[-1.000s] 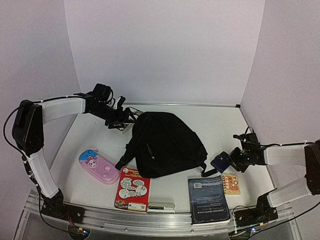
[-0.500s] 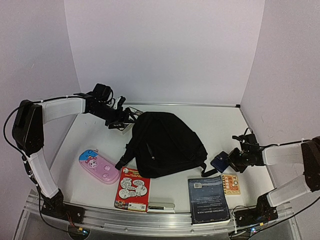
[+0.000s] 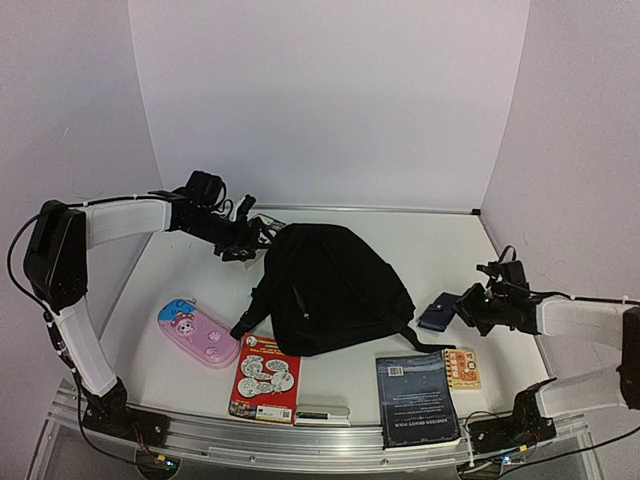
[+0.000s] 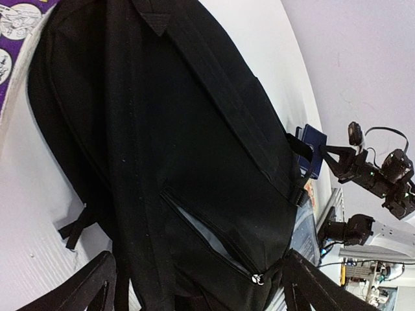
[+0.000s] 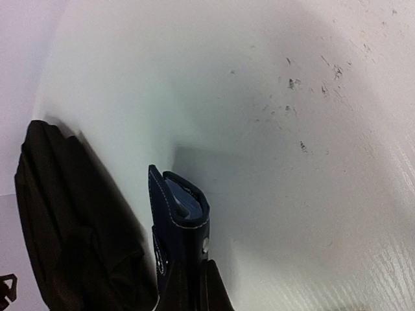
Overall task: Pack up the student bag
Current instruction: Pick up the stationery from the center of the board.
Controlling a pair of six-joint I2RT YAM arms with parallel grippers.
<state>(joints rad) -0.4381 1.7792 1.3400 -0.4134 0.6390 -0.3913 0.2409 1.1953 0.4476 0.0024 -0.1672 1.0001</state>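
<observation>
One blue pouch (image 3: 437, 312), formerly flat, now aloft in right end effector (image 3: 456, 309).

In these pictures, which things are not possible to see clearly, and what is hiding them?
1. Inside of the student bag: left wrist view; black fabric covers it, and only a grey sliver shows at the zip.
2. Right tool, holding the blue pouch: right wrist view; mostly cut off by the bottom edge.
3. Print on the small card: top view; too small to read.
</observation>
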